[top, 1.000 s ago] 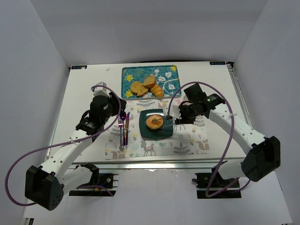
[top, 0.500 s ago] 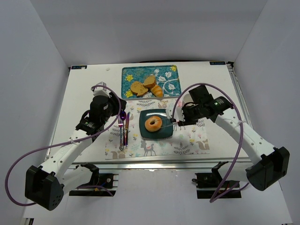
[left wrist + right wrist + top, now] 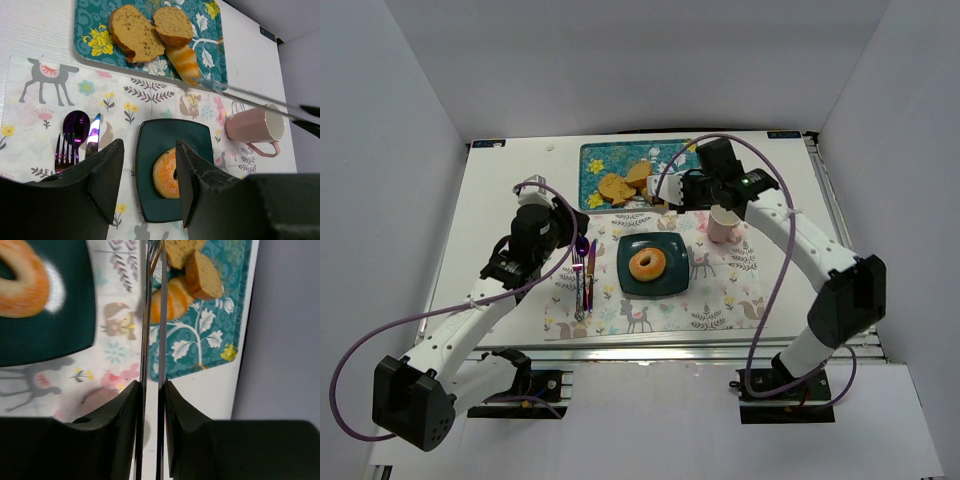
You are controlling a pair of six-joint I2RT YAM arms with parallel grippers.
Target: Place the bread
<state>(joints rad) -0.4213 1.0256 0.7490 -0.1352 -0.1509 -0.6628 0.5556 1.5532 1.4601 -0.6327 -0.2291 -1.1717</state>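
**Ring of bread on the plate, tongs over the tray**

The ring-shaped bread (image 3: pixel 647 263) (image 3: pixel 167 172) (image 3: pixel 20 285) lies flat in the middle of the dark square plate (image 3: pixel 625 280) (image 3: pixel 150 145) (image 3: pixel 50 335), with nothing touching it. The plate sits on a patterned placemat (image 3: pixel 720 300) (image 3: pixel 45 100) (image 3: pixel 115 355).

Beyond the plate's far edge is a teal flowered tray (image 3: pixel 595 160) (image 3: pixel 85 25) (image 3: pixel 220 325) holding two bread slices (image 3: pixel 617 187) (image 3: pixel 135 32) and an orange roll (image 3: pixel 656 193) (image 3: pixel 184 62).

The right gripper (image 3: pixel 672 192) (image 3: pixel 150 387) hangs beyond the plate's far right corner. Its fingers are pressed onto a pair of thin metal tongs (image 3: pixel 260 102) (image 3: pixel 145 315), whose tips reach the roll on the tray.

A pink cup (image 3: pixel 722 224) (image 3: pixel 252 127) stands on the placemat just right of the plate's far corner.

Left of the plate lie a fork (image 3: pixel 577 285) (image 3: pixel 64 152), a spoon (image 3: pixel 582 245) (image 3: pixel 76 124) and a knife (image 3: pixel 591 275) (image 3: pixel 93 142), side by side.

The left gripper (image 3: pixel 570 232) (image 3: pixel 148 150) hovers by the far end of this cutlery, its fingers spread and holding nothing.
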